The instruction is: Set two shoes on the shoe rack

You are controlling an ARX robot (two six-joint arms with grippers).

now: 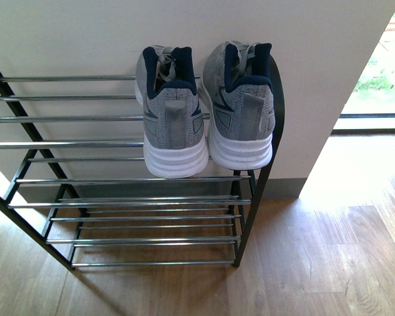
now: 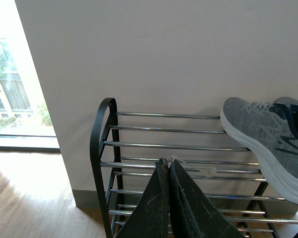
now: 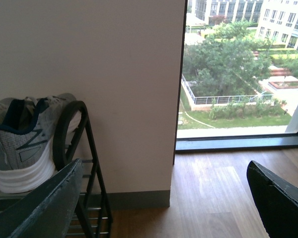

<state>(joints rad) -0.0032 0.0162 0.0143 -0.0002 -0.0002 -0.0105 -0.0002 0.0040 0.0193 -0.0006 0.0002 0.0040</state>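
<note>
Grey sneakers (image 1: 174, 122) (heels outward) atop rack (image 1: 66, 119)

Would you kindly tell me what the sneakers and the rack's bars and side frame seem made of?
Grey sneakers: heathered knit fabric uppers; white ribbed soles, probably foam or rubber. Rack bars: shiny chrome-look metal, mirror glints. Side frame: satin black, likely painted metal.

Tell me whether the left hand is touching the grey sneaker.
Apart. The left wrist view shows shoe rack bars between the left hand and the grey sneaker.
</note>
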